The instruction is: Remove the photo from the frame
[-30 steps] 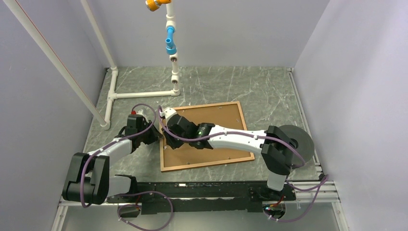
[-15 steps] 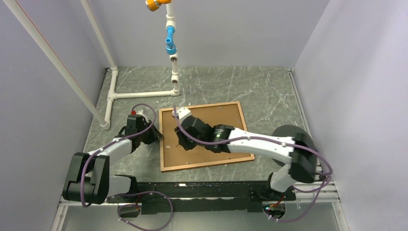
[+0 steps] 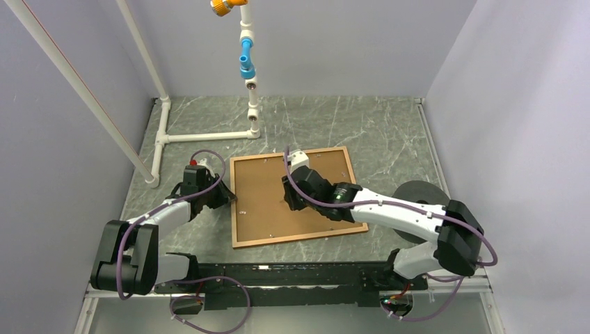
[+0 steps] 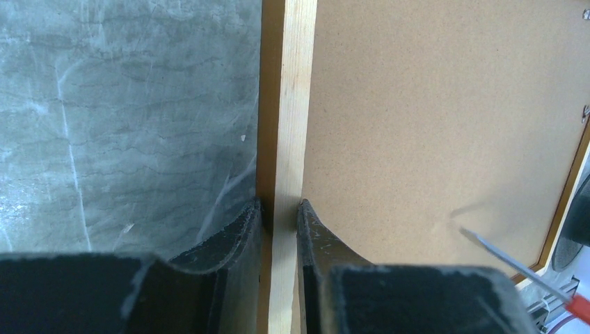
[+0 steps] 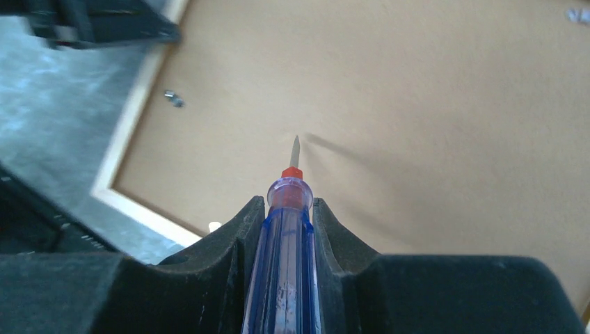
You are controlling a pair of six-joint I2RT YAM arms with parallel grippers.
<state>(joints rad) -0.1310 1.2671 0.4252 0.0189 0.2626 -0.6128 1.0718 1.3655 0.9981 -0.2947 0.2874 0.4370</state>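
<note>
Since a moment ago, the right arm has swung from the frame's left side to over its middle. On the grey stone-look counter [image 3: 389, 132] the thin reddish-brown wooden frame [image 4: 292, 104] lies face down. Its flat brown backing board [image 3: 261, 198] faces up, so the photo is hidden, I think underneath. The left pincer [image 4: 280, 209] is nearly closed, pinching the pale left rail. The right pincer [image 5: 286, 203] grips a see-through blue plastic screwdriver [image 5: 285, 264] that points at the board. A small shiny metal tab [image 5: 174, 99] sits ahead and left of its thin tip.
</note>
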